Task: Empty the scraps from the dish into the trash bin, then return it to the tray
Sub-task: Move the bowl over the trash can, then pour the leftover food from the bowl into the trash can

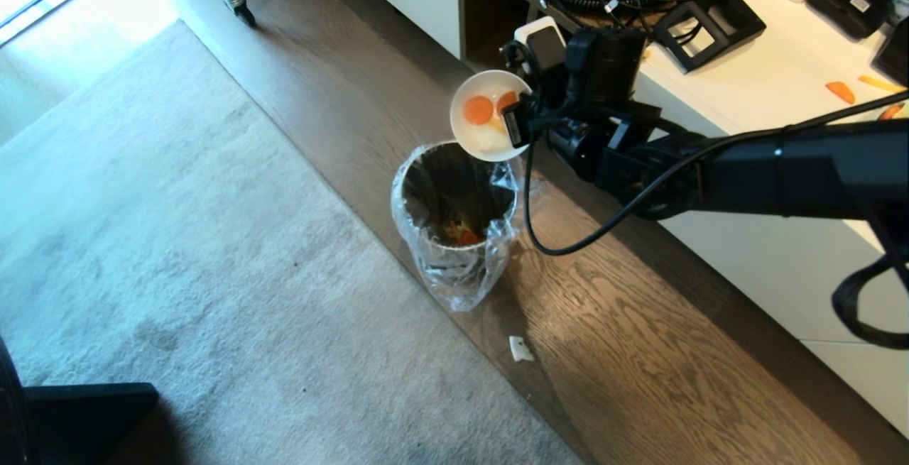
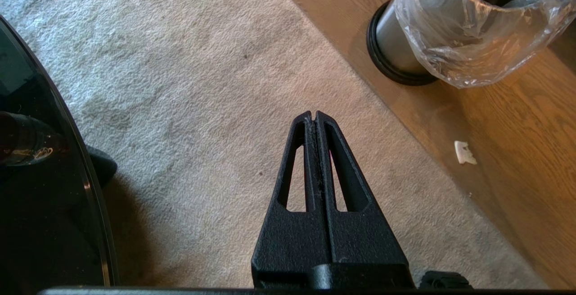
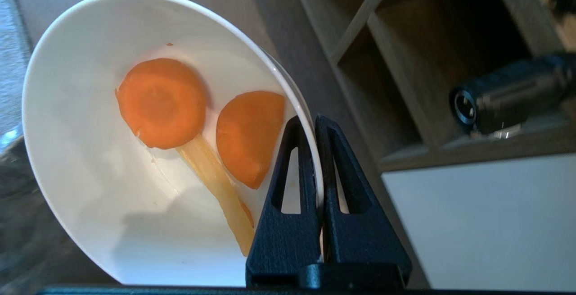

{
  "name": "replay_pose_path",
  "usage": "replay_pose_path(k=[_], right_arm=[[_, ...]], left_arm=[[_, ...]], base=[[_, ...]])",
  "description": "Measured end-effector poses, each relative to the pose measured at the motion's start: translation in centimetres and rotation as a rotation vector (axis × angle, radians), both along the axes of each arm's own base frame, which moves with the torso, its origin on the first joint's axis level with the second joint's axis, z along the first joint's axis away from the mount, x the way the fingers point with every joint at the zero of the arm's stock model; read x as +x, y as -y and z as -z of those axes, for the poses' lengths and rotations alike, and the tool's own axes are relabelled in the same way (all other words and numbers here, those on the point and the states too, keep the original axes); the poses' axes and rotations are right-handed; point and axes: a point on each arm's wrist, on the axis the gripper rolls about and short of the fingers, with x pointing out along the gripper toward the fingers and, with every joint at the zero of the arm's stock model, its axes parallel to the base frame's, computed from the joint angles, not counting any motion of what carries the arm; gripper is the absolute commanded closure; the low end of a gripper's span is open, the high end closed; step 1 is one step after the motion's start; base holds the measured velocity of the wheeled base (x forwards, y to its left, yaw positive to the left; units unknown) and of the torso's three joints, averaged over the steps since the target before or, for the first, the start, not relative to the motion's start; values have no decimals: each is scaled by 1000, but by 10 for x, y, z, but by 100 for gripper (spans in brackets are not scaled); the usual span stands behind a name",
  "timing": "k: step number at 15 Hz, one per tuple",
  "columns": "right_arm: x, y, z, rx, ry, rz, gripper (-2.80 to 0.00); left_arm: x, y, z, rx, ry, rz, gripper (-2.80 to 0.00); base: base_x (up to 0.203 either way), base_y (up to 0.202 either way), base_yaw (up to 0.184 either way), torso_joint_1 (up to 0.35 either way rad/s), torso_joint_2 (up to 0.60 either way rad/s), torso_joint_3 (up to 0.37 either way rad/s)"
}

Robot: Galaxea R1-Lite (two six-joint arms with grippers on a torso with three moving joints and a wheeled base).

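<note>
My right gripper [image 1: 517, 124] [image 3: 310, 121] is shut on the rim of the dish [image 1: 490, 142] [image 3: 90, 151], a plain white bowl. The dish is held roughly level just above the far rim of the trash bin [image 1: 410, 184]. The scraps [image 1: 479, 109] [image 3: 162, 103], two orange carrot slices and a pale yellow strip, lie in the bottom of the bowl. The bin is a metal cylinder with a black base ring [image 2: 396, 47], lined with a clear bag, and holds some orange bits at the bottom. My left gripper [image 2: 313, 114] hangs shut over the rug, holding nothing. The tray is out of view.
A grey rug [image 1: 177, 238] covers the floor left of the bin. A white counter [image 1: 767, 81] with cables, black devices and loose carrot pieces [image 1: 840, 91] runs along the right, with an open shelf [image 1: 490, 18] behind the dish. A small white fragment [image 1: 520, 348] lies on the wood floor.
</note>
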Motion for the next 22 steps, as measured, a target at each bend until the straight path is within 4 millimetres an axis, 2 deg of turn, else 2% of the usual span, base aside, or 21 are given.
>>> replay_pose_path(k=[5,10,13,22], right_arm=[[10,-15,12,-164,214,8,0],[2,-28,10,-274,439,-55,0],[-7,-38,17,-304,502,-58,0],[-22,-35,39,-382,646,25,0]], left_arm=[[0,0,0,0,0,0,0],[0,0,0,0,0,0,0],[0,0,0,0,0,0,0],[0,0,0,0,0,0,0]], base=[[0,0,0,0,0,0],[0,0,0,0,0,0],[0,0,0,0,0,0],[0,0,0,0,0,0]])
